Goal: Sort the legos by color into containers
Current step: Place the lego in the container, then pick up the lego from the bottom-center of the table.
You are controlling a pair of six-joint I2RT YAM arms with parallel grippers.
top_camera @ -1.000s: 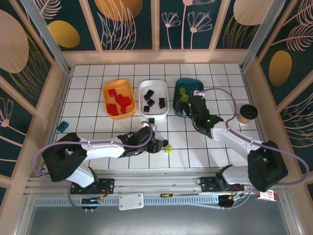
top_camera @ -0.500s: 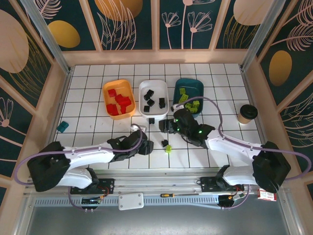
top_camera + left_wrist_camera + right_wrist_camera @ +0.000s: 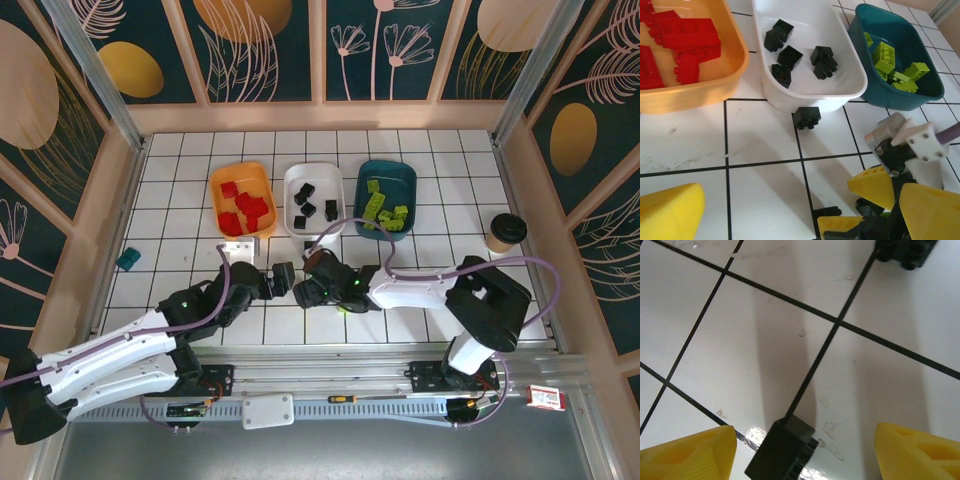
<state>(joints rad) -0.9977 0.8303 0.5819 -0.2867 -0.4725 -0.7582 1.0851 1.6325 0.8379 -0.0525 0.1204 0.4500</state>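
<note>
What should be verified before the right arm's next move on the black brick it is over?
1. Grasp ready: right gripper open around the target black brick: ok.
2. Target centred in that gripper: not ok, off to one side.
3. Other arm free: left gripper open and empty: ok.
4. Clearance between the two grippers: not ok, they crowd together.
5. Room in the white tray: ok.
6. All black sorted: not ok, the other black brick lies outside the tray.
</note>
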